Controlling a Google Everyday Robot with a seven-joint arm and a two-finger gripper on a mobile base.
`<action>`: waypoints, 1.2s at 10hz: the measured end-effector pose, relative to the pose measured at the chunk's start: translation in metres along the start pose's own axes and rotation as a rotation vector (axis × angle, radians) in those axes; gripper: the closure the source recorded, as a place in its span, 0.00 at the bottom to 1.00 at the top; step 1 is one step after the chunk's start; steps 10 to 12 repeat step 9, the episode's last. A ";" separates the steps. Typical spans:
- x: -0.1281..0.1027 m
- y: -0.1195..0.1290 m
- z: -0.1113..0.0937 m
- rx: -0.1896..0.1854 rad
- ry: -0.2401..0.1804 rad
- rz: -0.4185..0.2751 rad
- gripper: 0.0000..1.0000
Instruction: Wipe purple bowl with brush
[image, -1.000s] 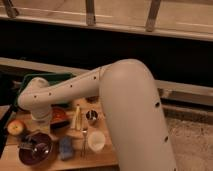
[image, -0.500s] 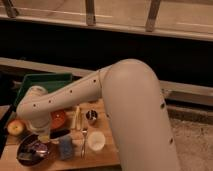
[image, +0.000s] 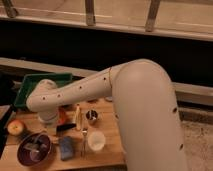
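1. Low at the table's 7 o'clock corner sits the round glossy dark purple bowl (image: 34, 149), upright, near the front edge. Something pale glints inside it; I can't tell what.
2. Handling, as a judgement: the hard glazed look suggests ceramic or stiff plastic. It is probably rigid, moderately light, slick and chippable, and likely to skate on wood when scrubbed. The rim is the only sensible place to pinch it; for wiping, press down into the hollow, not sideways.
3. At 1 o'clock of the bowl, just above its rim, hangs the pale gripper (image: 45, 122) under the wrist. It is pressed together; I can't tell whether it carries anything.
4. A rounded matte white robot arm (image: 135, 100) sweeps in from 3 o'clock. Its thick smooth shell hides much of the tabletop.
5. A smooth round red-yellow apple (image: 15, 127) lies at 11 o'clock of the bowl, apart from it.
6. A soft-looking rectangular blue sponge (image: 66, 148) lies flat at 3 o'clock, just beside the bowl.
7. Farther along 3 o'clock stands a small white cup (image: 96, 140), upright, narrower than the bowl.
8. A dark flat object (image: 65, 128) at 2 o'clock is possibly the brush; not sure.
9. An orange-red dish (image: 62, 115) is partly hidden behind the wrist.
10. A small shiny metal cup (image: 91, 116) stands at 2 o'clock, well apart.
11. A green plastic tray (image: 45, 79) with walls sits at 12 o'clock, behind the arm.
12. All of it rests on the light wooden table (image: 107, 155), matte and flat.
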 end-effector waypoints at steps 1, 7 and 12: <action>-0.015 -0.007 0.001 0.004 -0.007 -0.029 1.00; -0.031 0.039 0.022 -0.059 -0.004 -0.047 1.00; -0.006 0.045 0.016 -0.045 0.001 0.007 1.00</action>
